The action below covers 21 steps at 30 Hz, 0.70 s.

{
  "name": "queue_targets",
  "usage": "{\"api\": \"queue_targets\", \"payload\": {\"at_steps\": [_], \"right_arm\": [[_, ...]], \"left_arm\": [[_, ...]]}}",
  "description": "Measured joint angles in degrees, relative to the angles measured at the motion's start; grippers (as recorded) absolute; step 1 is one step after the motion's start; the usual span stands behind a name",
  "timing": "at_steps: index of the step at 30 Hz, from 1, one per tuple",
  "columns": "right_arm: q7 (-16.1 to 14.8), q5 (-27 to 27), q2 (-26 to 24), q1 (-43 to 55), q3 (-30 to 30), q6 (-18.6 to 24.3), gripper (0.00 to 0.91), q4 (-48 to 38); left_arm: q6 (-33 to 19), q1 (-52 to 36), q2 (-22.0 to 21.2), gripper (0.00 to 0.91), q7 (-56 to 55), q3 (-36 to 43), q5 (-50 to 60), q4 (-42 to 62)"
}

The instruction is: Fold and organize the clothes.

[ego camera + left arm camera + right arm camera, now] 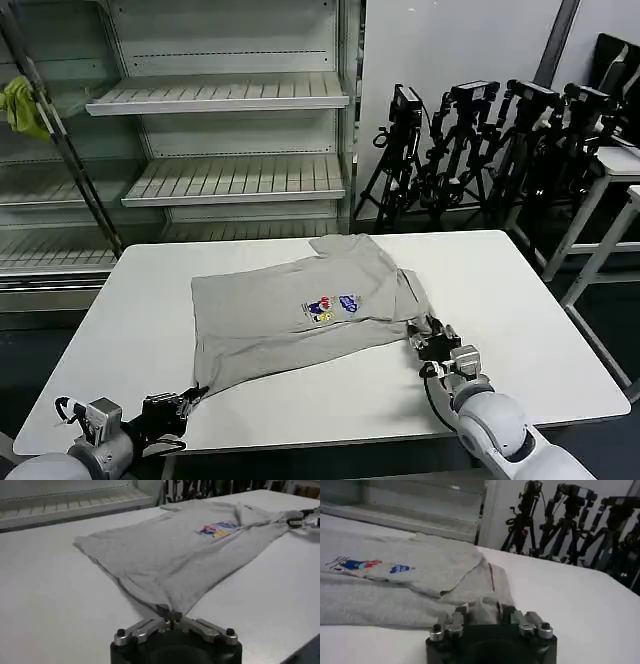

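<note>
Grey shirt (300, 310) lies on the counter (520, 300), both grippers' jaws pinching opposite corners, left gripper (185, 402) and right gripper (428, 340), seemingly to fold it.

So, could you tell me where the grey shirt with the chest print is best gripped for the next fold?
Probably by its two near corners, approached low from the robot's side of the table. The shirt lies flat, so only its thin edges offer a pinch. The left end effector is shut on the near-left corner, and the right end effector on the sleeve edge.
</note>
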Motion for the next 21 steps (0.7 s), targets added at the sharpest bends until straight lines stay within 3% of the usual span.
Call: {"api": "queue_targets", "payload": {"at_steps": [13,21], "right_arm": [[0.3,0.4,-2.7,-4.3,2.6,0.0,0.0,3.2],[2.6,2.9,-7.7,-8.8,4.9,-1.4,0.0,9.0]], "left_arm": [[-0.5,0.0,0.2,0.04,0.2,-0.2,0.3,0.7],[-0.4,1.4,1.2,0.04,-0.2,-1.4,-0.1,-0.3]]}}
